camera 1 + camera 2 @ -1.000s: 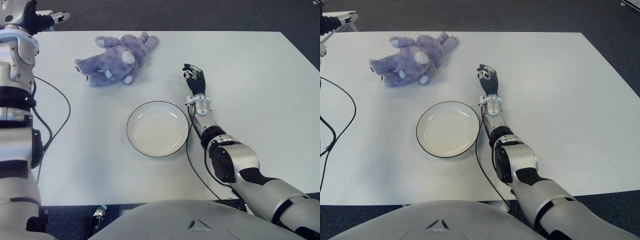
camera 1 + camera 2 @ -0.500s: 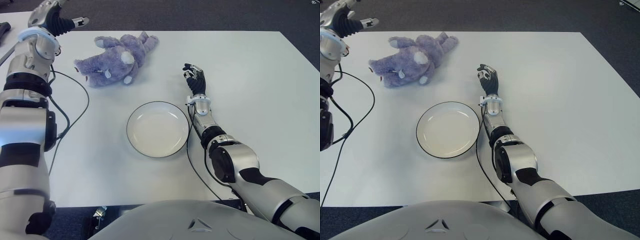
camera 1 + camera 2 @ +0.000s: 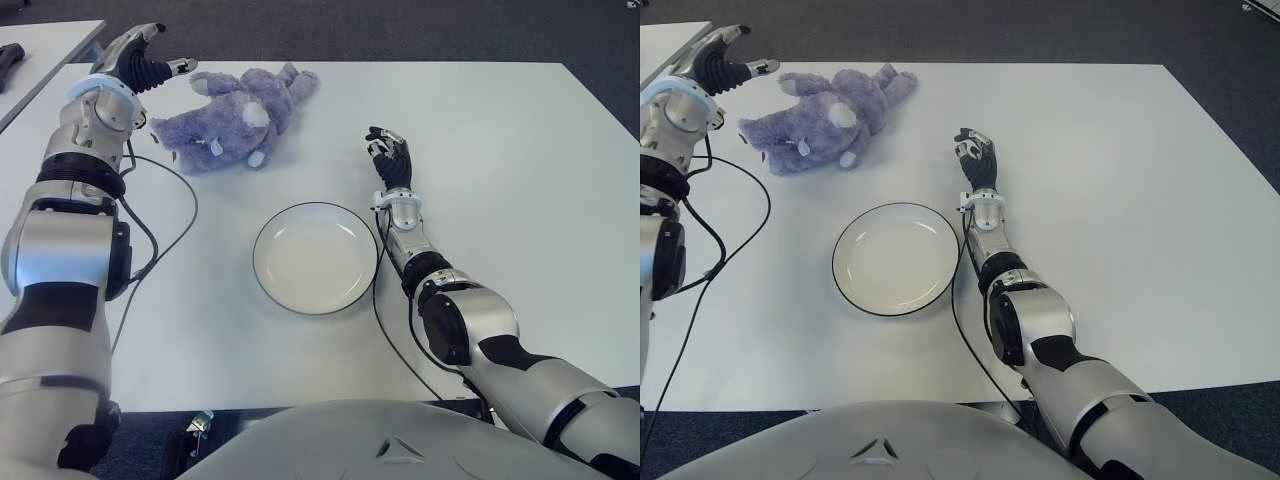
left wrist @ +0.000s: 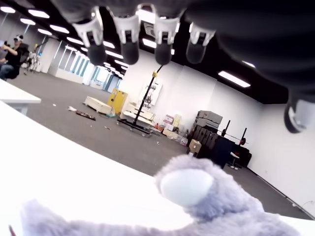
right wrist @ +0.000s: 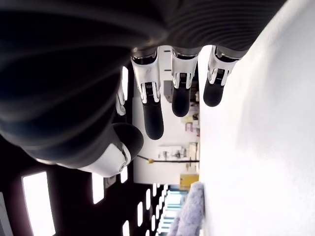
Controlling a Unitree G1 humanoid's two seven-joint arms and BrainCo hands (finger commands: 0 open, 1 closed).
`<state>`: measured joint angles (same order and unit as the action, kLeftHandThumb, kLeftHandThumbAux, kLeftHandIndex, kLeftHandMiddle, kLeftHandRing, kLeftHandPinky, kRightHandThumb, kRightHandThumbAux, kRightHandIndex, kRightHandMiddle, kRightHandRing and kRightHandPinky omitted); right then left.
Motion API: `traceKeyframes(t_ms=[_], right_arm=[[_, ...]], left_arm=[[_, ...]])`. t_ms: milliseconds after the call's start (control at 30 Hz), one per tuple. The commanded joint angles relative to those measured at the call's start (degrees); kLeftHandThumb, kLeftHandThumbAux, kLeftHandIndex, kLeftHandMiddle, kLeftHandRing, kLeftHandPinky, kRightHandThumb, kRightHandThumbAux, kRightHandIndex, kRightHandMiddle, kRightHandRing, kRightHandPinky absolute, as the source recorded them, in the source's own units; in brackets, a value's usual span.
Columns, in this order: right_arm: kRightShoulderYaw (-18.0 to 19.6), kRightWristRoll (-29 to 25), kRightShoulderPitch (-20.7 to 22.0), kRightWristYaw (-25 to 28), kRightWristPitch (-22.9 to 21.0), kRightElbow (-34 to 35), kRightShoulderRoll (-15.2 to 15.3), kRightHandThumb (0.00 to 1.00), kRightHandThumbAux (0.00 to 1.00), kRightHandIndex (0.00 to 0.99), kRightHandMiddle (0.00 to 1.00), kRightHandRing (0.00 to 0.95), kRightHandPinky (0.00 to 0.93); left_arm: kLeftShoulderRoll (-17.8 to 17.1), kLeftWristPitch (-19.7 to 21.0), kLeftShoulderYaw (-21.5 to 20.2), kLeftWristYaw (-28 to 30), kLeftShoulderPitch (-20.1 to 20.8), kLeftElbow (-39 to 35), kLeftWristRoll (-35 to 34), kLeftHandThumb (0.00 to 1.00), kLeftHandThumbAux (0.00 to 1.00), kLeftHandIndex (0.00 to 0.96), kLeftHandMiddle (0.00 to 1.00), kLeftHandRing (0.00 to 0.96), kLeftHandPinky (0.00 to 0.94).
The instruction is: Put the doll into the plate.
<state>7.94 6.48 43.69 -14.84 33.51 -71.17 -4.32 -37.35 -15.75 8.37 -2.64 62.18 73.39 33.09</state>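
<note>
Your left hand (image 3: 140, 68) is at the table's (image 3: 520, 160) far-left corner, just beside the doll's (image 3: 235, 115) head end, fingers spread, holding nothing. The doll lies on its side on the table, beyond the plate (image 3: 315, 258) and apart from it. Plate holds nothing. Your right hand (image 3: 390, 160) shows right of the plate, fingers loosely open, gripping nothing.

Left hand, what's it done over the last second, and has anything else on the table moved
The left hand has swung in from the table's far left corner toward the purple doll and now shows beside its left end, fingers spread, holding nothing. Nothing was grasped or released. The doll, the empty plate and the right hand, open beside the plate's right edge, are as they were.
</note>
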Motion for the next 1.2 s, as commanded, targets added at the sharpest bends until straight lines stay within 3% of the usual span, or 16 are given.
traceKeyframes(t_ms=[33,900,1200], right_arm=[[0.8,-0.4,-11.3,-0.4,-6.4,-7.1,-5.5,0.718,0.726,0.422,0.223,0.091,0.077],[1.3,-0.6,-11.6,-1.9,-4.7,-7.0,-5.4,0.715,0.726,0.420,0.218,0.106,0.100],[1.9,-1.1,-11.6,-1.1,-4.5,-6.9,-5.3,0.715,0.726,0.420,0.227,0.120,0.108]], left_arm=[[2.1,1.1,-0.4,2.1,-1.2,2.4,-2.8,0.204,0.341,0.000,0.000,0.000,0.000],[7.0,0.4,-0.3,4.5,-10.7,3.6,-7.1,0.128,0.408,0.000,0.000,0.005,0.000],[9.8,-1.2,-2.8,6.2,-13.9,3.8,-10.9,0.076,0.453,0.000,0.000,0.000,0.000]])
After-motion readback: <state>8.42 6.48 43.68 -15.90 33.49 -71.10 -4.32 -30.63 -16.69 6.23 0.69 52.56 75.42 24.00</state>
